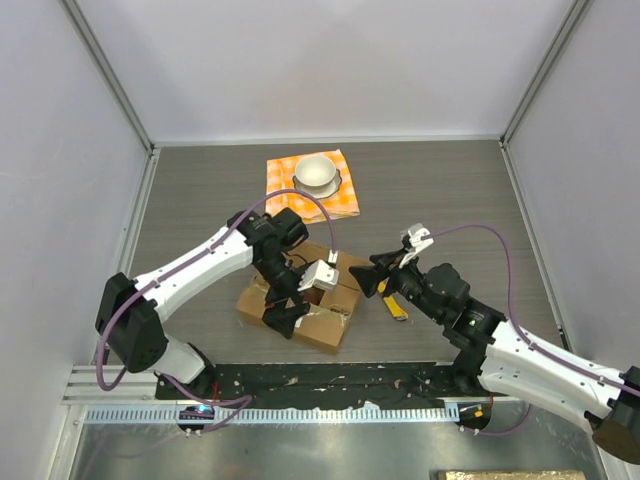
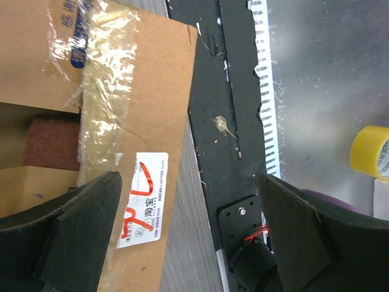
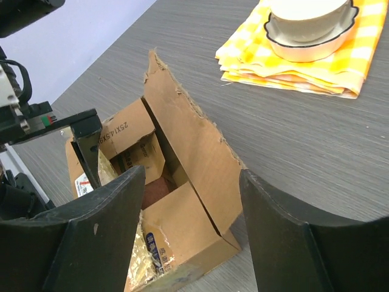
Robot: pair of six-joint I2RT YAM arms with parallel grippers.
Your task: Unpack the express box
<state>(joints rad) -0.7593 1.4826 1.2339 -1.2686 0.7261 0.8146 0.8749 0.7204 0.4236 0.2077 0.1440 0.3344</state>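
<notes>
The express box (image 1: 325, 318) is a brown cardboard carton lying in the middle of the table with its top flaps parted. My left gripper (image 1: 282, 300) hangs open over its near left part. In the left wrist view that gripper (image 2: 188, 234) straddles the box's edge beside the white red-marked sticker (image 2: 143, 201), gripping nothing. My right gripper (image 1: 366, 280) stands open at the box's right end. Seen from the right wrist, this gripper (image 3: 194, 240) frames the box's corner below a torn raised flap (image 3: 188, 146). A reddish-brown block (image 3: 155, 192) shows inside the box.
A white bowl (image 1: 318, 173) sits on a yellow checked cloth (image 1: 345, 200) behind the box. A small yellow and black object (image 1: 397, 308) lies on the table under the right arm. A yellow tape roll (image 2: 372, 152) rests on the metal shelf beyond the black rail (image 1: 330, 378).
</notes>
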